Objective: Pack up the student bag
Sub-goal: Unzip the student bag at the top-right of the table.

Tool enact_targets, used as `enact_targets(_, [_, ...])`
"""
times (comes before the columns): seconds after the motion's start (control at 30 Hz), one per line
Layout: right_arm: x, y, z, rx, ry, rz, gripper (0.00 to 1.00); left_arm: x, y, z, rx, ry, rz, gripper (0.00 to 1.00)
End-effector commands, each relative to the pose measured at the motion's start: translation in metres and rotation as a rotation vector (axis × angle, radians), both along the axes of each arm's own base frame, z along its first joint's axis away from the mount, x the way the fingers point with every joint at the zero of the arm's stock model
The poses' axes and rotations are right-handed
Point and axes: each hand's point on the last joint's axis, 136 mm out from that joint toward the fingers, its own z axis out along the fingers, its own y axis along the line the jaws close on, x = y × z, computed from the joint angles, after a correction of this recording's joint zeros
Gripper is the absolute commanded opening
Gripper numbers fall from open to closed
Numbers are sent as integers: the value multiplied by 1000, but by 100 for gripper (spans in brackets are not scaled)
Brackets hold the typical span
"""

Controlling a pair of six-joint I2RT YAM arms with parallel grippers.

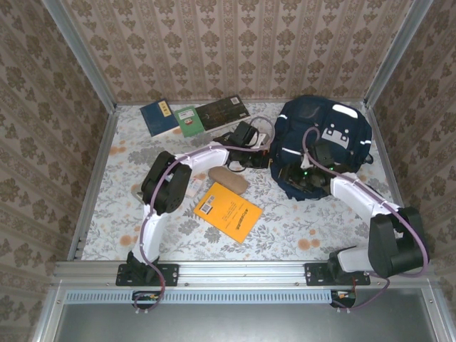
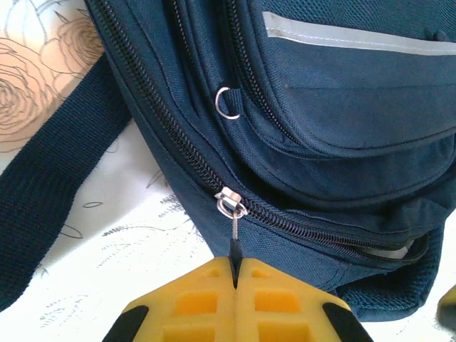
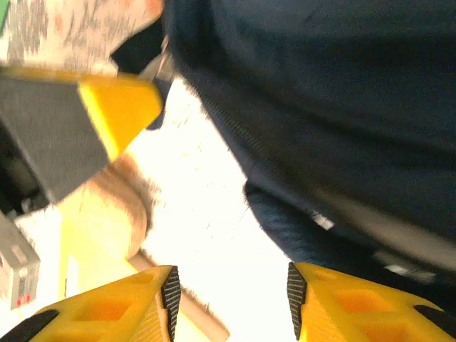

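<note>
**Clerk:** Item one, the student bag (image 1: 324,142). Where was it entered?

**Checker:** At the far right corner of the table (image 1: 128,235), lying with its front patches up. Navy fabric with reflective stripes.

**Clerk:** Left gripper (image 2: 235,269)?

**Checker:** Pads pressed together on the metal zip pull (image 2: 233,226) at the bag's left side. The slider sat part-way along a long zip.

**Clerk:** Right gripper (image 3: 231,292)?

**Checker:** Jaws moderately apart with nothing between them, at the bag's near edge. Whether it touched the fabric could not be told.

**Clerk:** Loose stock?

**Checker:**
- Orange book (image 1: 228,211), near the table's middle.
- Tan pouch (image 1: 228,179), just beyond the orange book.
- Small white box (image 1: 194,187), beside the pouch.
- Blue book (image 1: 159,116), green book (image 1: 189,120) and dark book (image 1: 222,110), in a row along the far edge.

All of it lay on the table.

**Clerk:** Hazards noted?

**Checker:** Three, all by judgement.
- The pull was thin, so the pads might slip off it under load.
- Nothing pinned the bag, so a tug could drag the whole bag instead of running the slider.
- Soft fabric might bunch at the slider and jam it.
</note>
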Motion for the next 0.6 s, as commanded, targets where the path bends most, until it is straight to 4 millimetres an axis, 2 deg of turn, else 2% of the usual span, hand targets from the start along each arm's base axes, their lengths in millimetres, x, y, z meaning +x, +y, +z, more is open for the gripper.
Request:
enact_targets(0.0, [-23,-9,-29,-48,93,-35,47,-13,-4,36,-51,-49,-50,0])
enact_targets(0.2, [-40,-54,-56,-170,182,-142,46,-43,-12,29,-54,-27,-116,0])
enact_targets(0.37, [-42,-101,-53,-237,200,-259,46,-72,-29,27,-60,-14,-176,0])
enact_targets(0.43, [-37,-107,-45,-206,174,-280,46,-82,-34,24,-44,-29,-202,0])
enact_targets(0.57, [-27,-103,-26,-163,110,-272,47,-86,-34,17,-6,-63,-223,0])
